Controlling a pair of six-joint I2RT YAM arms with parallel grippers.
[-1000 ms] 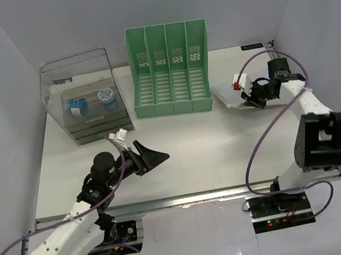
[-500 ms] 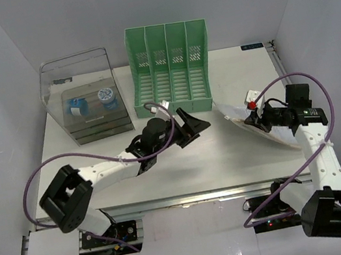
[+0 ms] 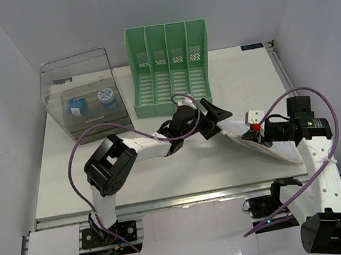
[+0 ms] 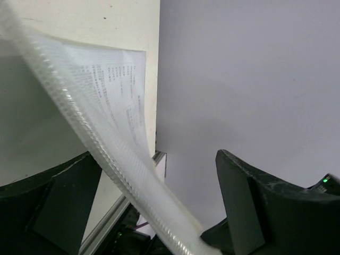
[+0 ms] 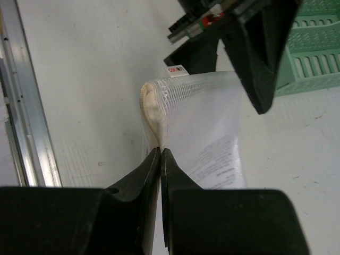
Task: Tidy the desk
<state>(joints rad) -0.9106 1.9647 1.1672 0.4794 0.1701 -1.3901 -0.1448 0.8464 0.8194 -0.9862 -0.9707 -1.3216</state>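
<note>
A translucent mesh document pouch (image 3: 273, 149) with a printed sheet inside hangs tilted above the right side of the white desk (image 3: 99, 173). My right gripper (image 3: 250, 134) is shut on the pouch's cream-coloured edge (image 5: 154, 114), and its fingertips (image 5: 160, 151) pinch it tightly. My left gripper (image 3: 223, 125) reaches across from the left and stands open at the pouch's far corner. In the left wrist view the pouch's edge (image 4: 106, 159) runs diagonally between the wide-apart jaws of the left gripper (image 4: 154, 212) without either finger pressing on it.
A green slotted file rack (image 3: 170, 68) stands at the back centre. A clear plastic drawer box (image 3: 87, 106) holding small blue items is at the back left. A silver rail (image 3: 170, 200) runs along the desk's near edge. Grey walls close in both sides.
My left arm has swung from the near left across to the pouch, jaws still open. My right arm has drawn the pouch from the back right toward the front, still shut on it.
</note>
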